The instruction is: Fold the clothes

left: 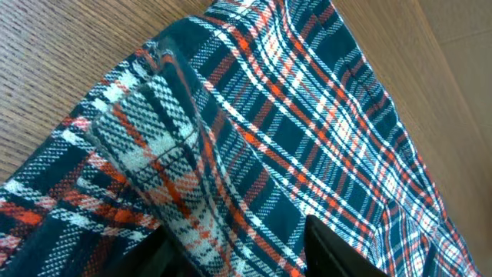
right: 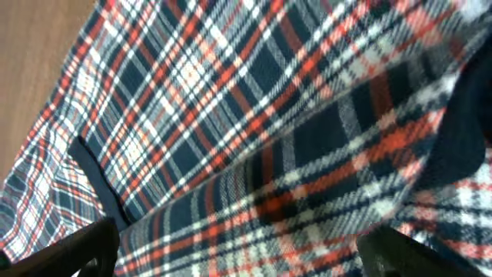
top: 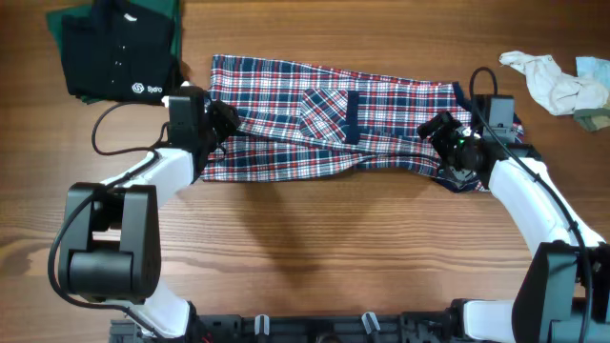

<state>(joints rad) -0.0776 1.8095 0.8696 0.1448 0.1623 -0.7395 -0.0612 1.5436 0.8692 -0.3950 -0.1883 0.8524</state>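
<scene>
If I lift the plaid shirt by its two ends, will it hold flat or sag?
Likely floppy: the plaid shirt lies creased and bunched, so its middle should sag. Pushed, it would probably wrinkle rather than slide over the wooden table.

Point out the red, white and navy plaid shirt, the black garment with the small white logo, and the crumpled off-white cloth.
The plaid shirt (top: 324, 114): overhead view, on its patch pocket.
The black garment (top: 105, 52): overhead view, plain fabric above the logo.
The off-white cloth (top: 553, 84): overhead view, its crumpled middle.
</scene>
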